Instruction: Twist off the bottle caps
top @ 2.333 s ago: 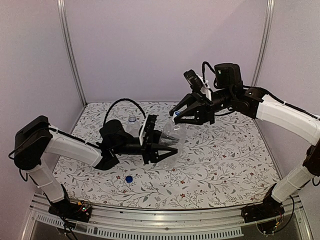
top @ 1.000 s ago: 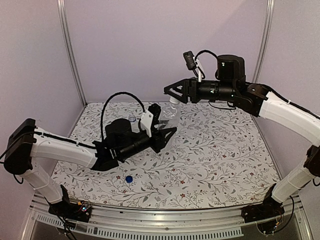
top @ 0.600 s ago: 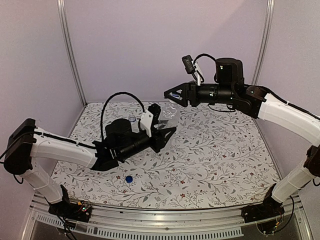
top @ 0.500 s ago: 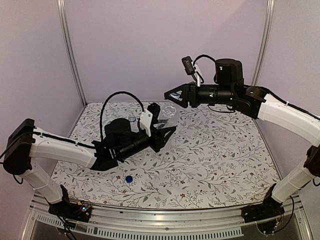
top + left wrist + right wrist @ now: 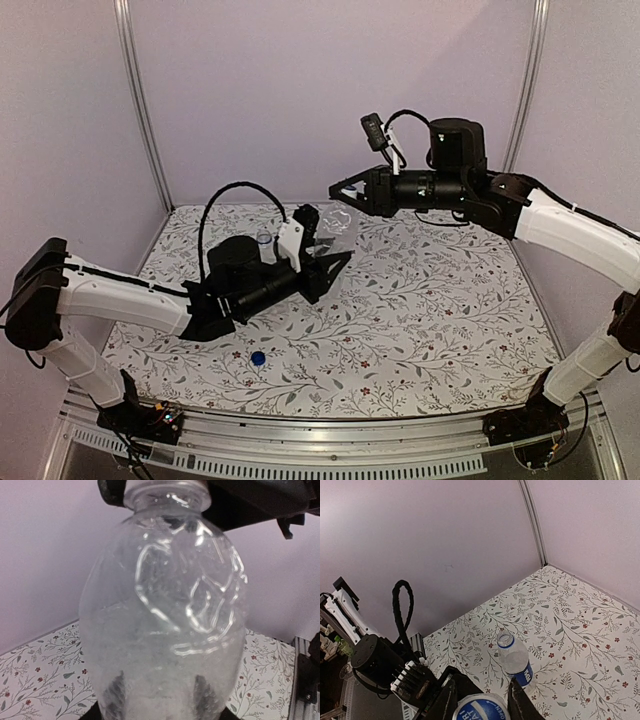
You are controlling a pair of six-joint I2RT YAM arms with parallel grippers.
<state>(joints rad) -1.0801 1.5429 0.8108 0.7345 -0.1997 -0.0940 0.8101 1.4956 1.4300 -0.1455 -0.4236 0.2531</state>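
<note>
**Top view only.** The table (image 5: 450, 320) carries 1 loose blue cap (image 5: 258, 357), near its front edge and well apart from both bottles. No wrist view shows this cap. The left gripper (image 5: 328, 240) holds the plain bottle (image 5: 165, 610) off the table, tilted with its neck toward the right gripper (image 5: 343, 191), which meets that neck from the right.

**Left wrist view only.** The plain bottle fills the view. Its 2 gripping fingers (image 5: 117, 700) appear as dark shapes through the clear wall, 1 on each side of the lower body. The jaws are clamped on the bottle. The neck sits at the upper edge, where dark parts of the right gripper close around it.

**Right wrist view only.** The white-and-blue cap (image 5: 481, 710) sits end-on between the 2 right fingers, which press against its sides. The jaws are closed on this cap. Whether the cap is on the thread or off it cannot be told. The labelled bottle (image 5: 514, 661) stands upright on the table with its mouth open, behind the left arm.

**Count.**
- Bottles: 2 (1 plain and held, 1 labelled and standing).
- Caps: 2 (1 blue on the table, 1 white-and-blue in the right gripper).
- Grippers: 2, both gripping.
</note>
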